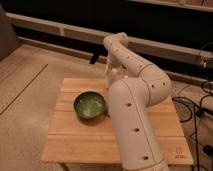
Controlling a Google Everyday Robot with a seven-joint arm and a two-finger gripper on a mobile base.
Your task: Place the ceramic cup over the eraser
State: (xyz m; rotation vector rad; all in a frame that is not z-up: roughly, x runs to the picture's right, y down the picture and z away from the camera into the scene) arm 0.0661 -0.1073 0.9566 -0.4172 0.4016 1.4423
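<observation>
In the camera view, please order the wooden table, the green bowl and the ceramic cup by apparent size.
1. wooden table, largest.
2. green bowl.
3. ceramic cup, smallest, at the claw near the table's far edge; being farther away and partly hidden, it may look smaller.

Bowl [90,105] on table [75,145], left of arm [132,100]

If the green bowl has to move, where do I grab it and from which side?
Probably pinch the far rim of the green bowl, coming straight down. It sits upright and open-mouthed on the wooden table and looks too wide to span, so the thin wall is the hold. The gripper hangs near the table's far edge, just beyond the bowl, so that rim is closest.
</observation>
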